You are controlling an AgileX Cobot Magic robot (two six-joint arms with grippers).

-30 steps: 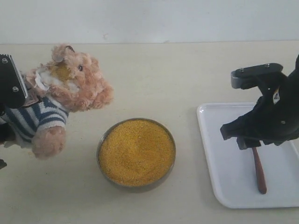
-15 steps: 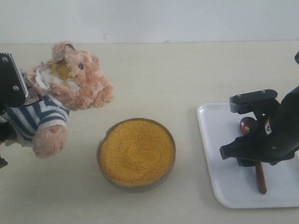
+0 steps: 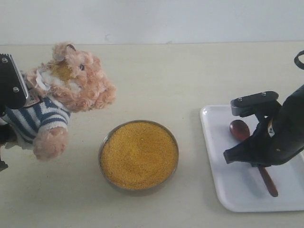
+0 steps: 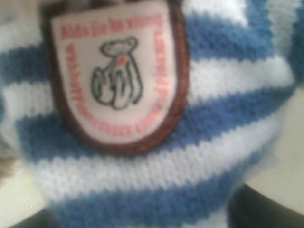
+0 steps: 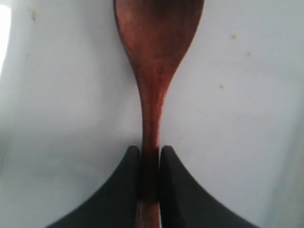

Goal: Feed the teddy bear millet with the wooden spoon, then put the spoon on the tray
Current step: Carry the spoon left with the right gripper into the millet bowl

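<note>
The teddy bear (image 3: 71,83) leans at the far left, some yellow grains on its muzzle. My left gripper (image 3: 10,88) is shut on its striped body; the left wrist view is filled by the shirt and chest badge (image 4: 116,71), with a dark finger (image 4: 260,209) at the edge. The millet (image 3: 138,154) fills the metal bowl (image 3: 101,151) in the middle. My right gripper (image 3: 256,160) is shut on the handle of the wooden spoon (image 3: 239,129) low over the white tray (image 3: 223,183). The pads (image 5: 128,166) pinch the slim handle, and the spoon bowl (image 5: 159,33) points away.
A few stray millet grains (image 5: 221,86) lie on the tray. A pale wall runs along the table's back edge (image 3: 156,43). The tray's right part runs out of the exterior view.
My right gripper has sunk lower over the tray, and the spoon's oval bowl has come into sight from under the arm, the handle now slanted. Bear and left arm have hardly moved.
</note>
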